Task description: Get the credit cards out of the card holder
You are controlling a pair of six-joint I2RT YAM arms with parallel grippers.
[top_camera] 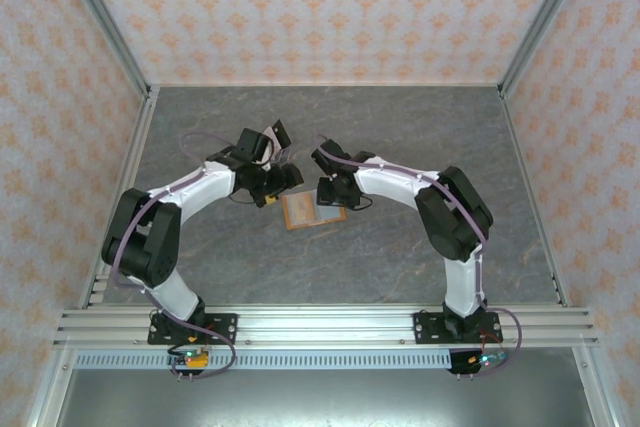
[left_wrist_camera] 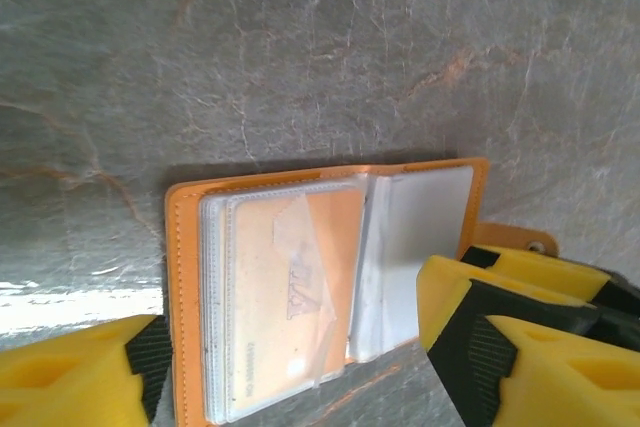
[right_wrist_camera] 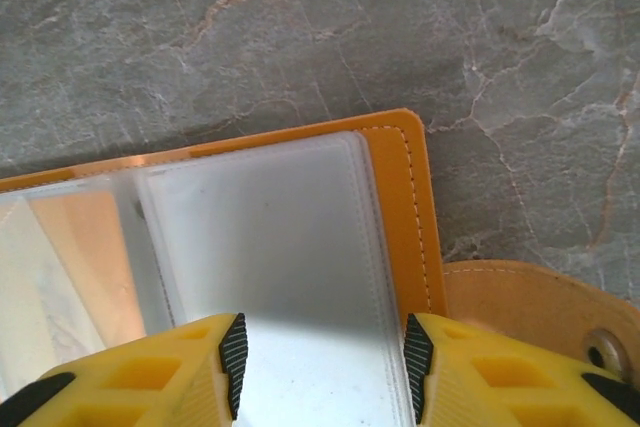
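Card holder (left_wrist_camera: 185, 277) lies open on the surface (left_wrist_camera: 300, 47), exposing a sleeved credit card (left_wrist_camera: 290, 287); left gripper (left_wrist_camera: 295, 332) and right gripper (right_wrist_camera: 325, 352) straddle it, both apart.

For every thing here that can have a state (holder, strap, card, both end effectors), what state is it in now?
card holder: open, lying flat.
snap strap: unfastened.
tan card: inside the holder, not taken out.
left end effector: open, jaws on either side of the holder.
right end effector: jaws apart around a clear sleeve; whether they grip it is unclear.
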